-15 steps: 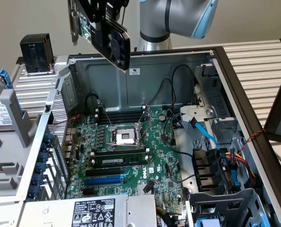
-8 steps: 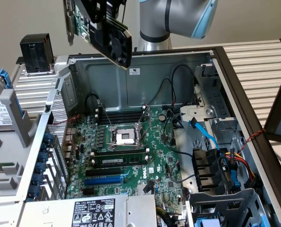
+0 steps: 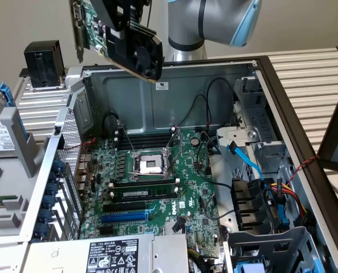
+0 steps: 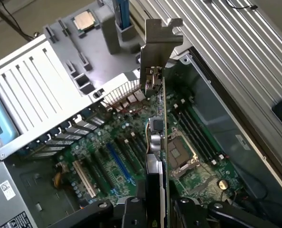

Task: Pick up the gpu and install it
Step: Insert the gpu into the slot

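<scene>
- Gripper [image 3: 121, 23] clamped on the gpu [image 3: 136, 51]; card tilted, held high above the open case [image 3: 209, 85].
- Card's long axis runs out from the jaws, metal bracket [image 4: 161, 35] at the far end.
- Blue expansion slot [image 3: 125, 216] lies well below on the motherboard [image 3: 197, 187].

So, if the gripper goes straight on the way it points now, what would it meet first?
Most likely the motherboard, near the processor socket. The graphics card it holds would touch before the gripper itself. Depth is hard to judge.
</scene>
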Robot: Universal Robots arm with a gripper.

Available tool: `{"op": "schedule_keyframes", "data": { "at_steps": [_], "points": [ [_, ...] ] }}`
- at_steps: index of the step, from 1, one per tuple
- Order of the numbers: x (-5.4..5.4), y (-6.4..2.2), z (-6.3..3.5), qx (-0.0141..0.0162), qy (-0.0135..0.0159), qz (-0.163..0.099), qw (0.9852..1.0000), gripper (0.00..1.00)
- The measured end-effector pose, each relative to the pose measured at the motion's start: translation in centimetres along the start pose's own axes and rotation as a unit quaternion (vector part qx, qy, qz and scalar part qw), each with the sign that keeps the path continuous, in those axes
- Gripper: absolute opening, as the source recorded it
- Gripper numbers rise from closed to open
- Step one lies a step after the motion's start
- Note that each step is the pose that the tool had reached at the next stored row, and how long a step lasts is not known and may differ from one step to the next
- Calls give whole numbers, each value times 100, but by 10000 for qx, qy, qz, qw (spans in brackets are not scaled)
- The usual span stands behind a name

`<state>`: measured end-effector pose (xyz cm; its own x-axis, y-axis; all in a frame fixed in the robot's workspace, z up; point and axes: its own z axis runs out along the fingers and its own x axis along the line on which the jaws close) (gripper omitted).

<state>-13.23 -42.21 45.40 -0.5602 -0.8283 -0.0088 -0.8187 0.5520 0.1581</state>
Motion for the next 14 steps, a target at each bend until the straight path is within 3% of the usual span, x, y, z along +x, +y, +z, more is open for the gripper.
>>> {"op": "schedule_keyframes", "data": {
  "at_steps": [4, 7, 11, 14],
  "points": [
    [0, -1, 5, 48, 22, -359, 9993, 28],
    [0, -1, 9, 86, 39, -634, 9979, 28],
    [0, -2, 14, 137, 60, -1000, 9949, 28],
    [0, -3, 18, 175, 77, -1275, 9917, 28]
  ]
}}
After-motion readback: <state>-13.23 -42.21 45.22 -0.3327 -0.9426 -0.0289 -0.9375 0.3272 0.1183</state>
